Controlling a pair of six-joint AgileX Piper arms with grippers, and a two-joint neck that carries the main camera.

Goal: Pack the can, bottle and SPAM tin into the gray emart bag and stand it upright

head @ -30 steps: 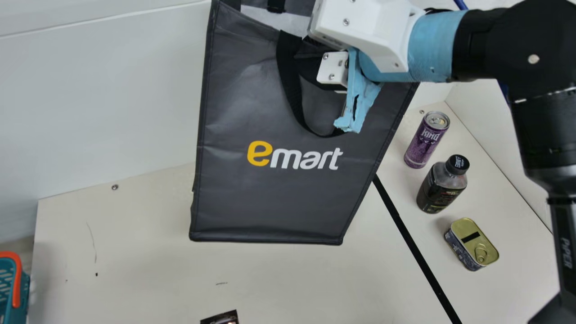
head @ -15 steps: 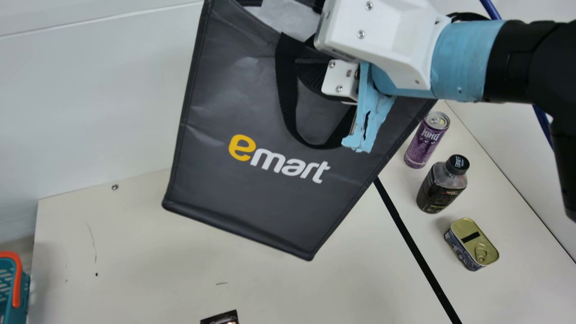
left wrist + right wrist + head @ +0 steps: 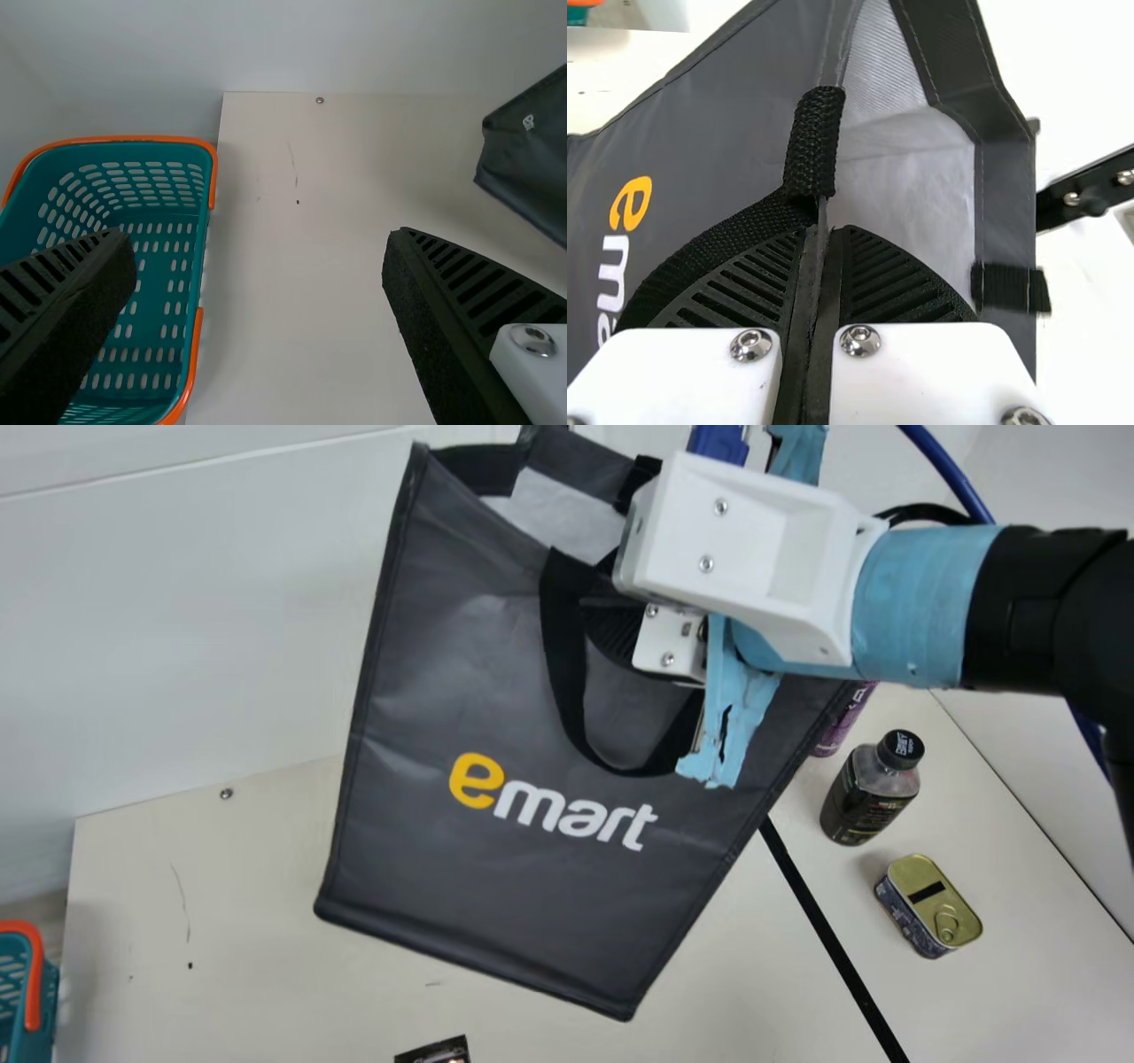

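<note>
1. One bag (image 3: 461, 691): tilted, mouth up, in front of the wall (image 3: 177, 629).
2. Right gripper (image 3: 607, 624): jaws clamped on the bag's upper edge, beside the strap (image 3: 567, 664).
3. Can (image 3: 846, 722): partly hidden by the bag.
4. Bottle (image 3: 868, 797): upright on the tabletop (image 3: 221, 921), near the can.
5. Tin (image 3: 930, 908): lid up, near the bottle.
6. Left gripper (image 3: 257, 239): jaws wide apart, nothing between them.
7. Basket (image 3: 168, 266): beside the tabletop.

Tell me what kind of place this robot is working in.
Probably a robotics lab or test bench: a right gripper clamps a gray emart bag above a cream table, where a bottle and a tin sit like props.
</note>
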